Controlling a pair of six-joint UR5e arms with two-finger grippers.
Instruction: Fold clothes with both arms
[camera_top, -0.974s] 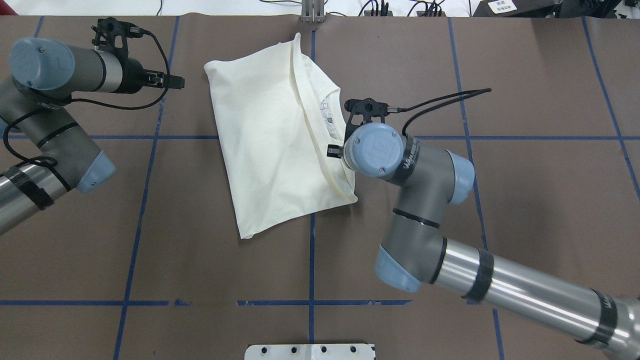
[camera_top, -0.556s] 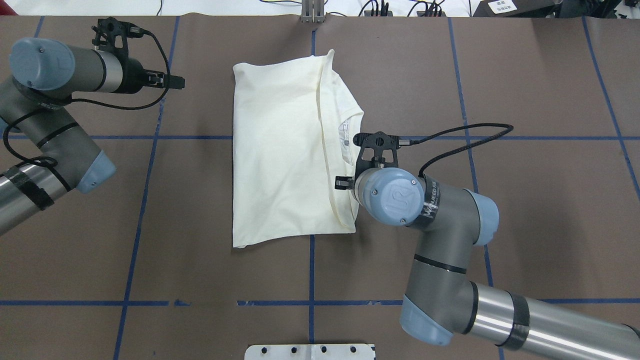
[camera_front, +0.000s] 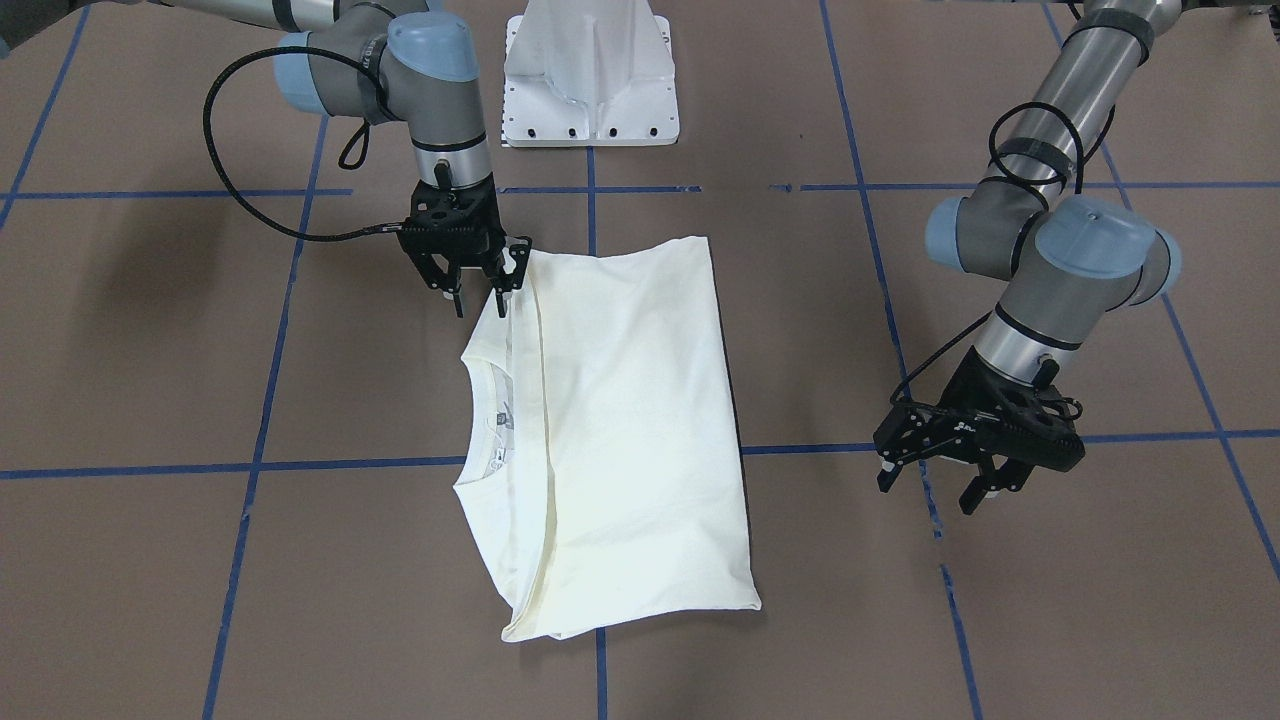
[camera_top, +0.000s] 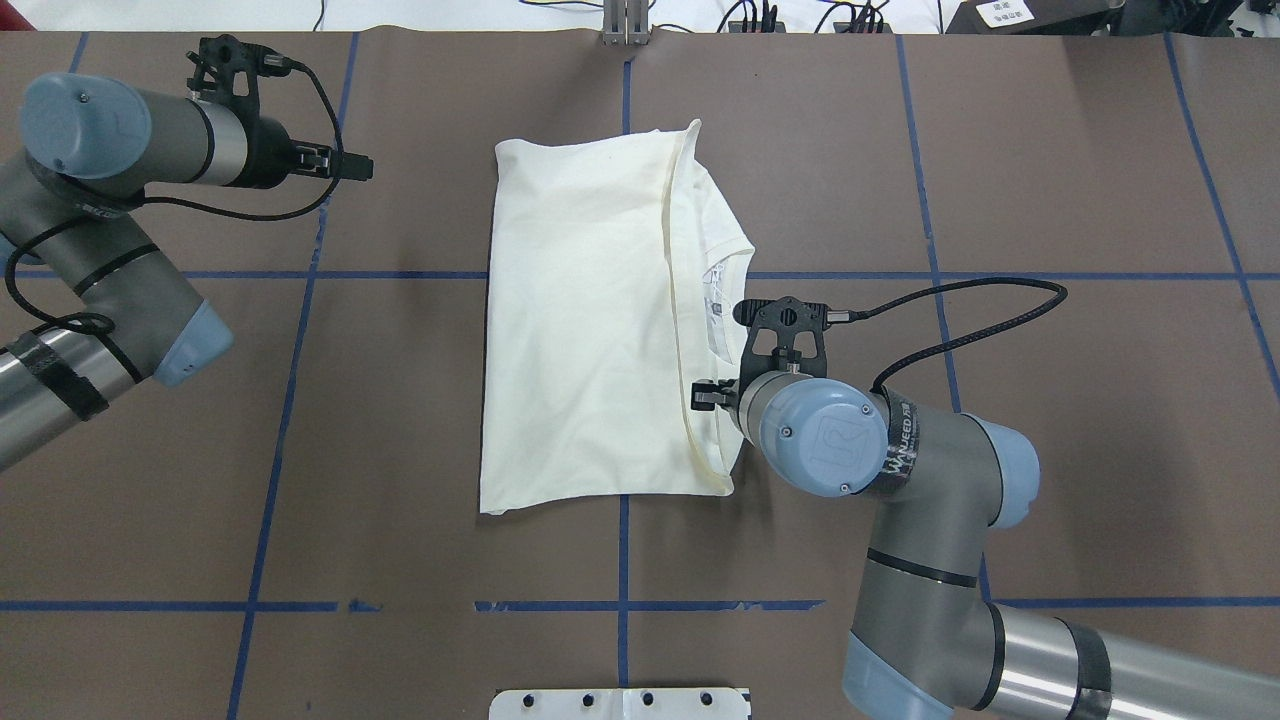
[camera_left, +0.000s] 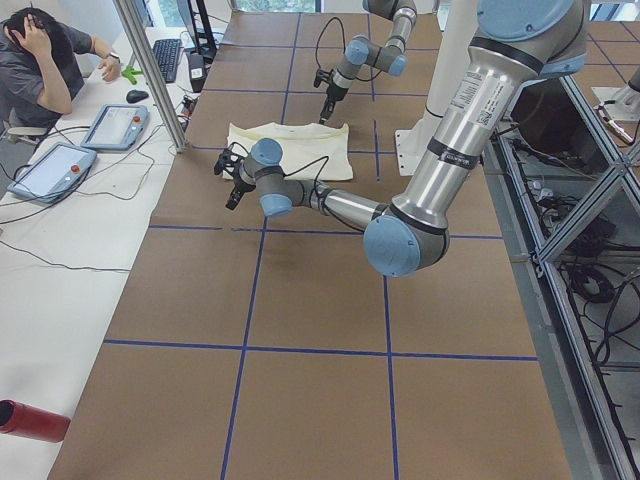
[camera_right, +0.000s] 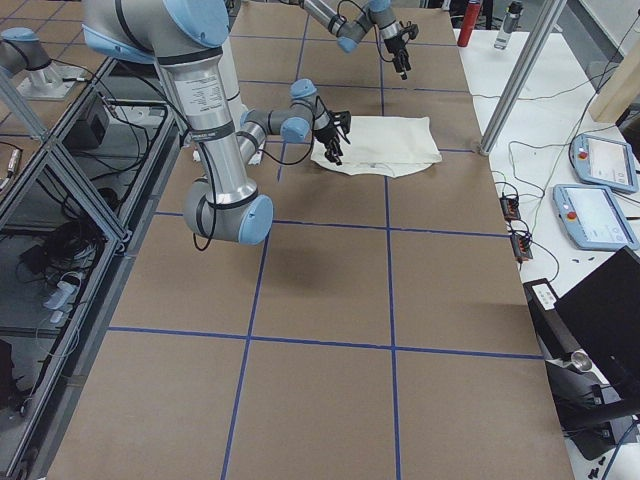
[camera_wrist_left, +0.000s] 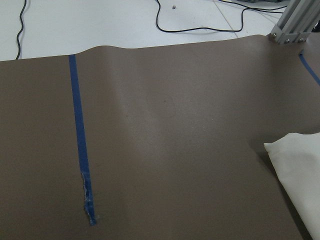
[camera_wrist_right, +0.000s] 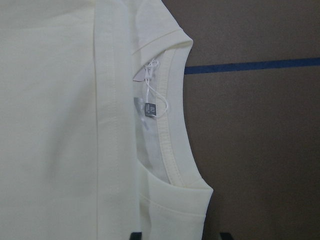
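Taped table (camera_top: 400, 400), white pedestal (camera_front: 590, 70) — seated person (camera_left: 40, 70)

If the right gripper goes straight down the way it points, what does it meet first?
Probably the folded cream T-shirt: the right gripper points down at its corner beside the collar, jaws apart, one finger over cloth, the other over the brown table covering. Height is unclear; it may touch.

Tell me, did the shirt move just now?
Yes. In the overhead view the T-shirt slid toward the view's right, with more of it now past the centre blue tape line, and it turned squarer to it.
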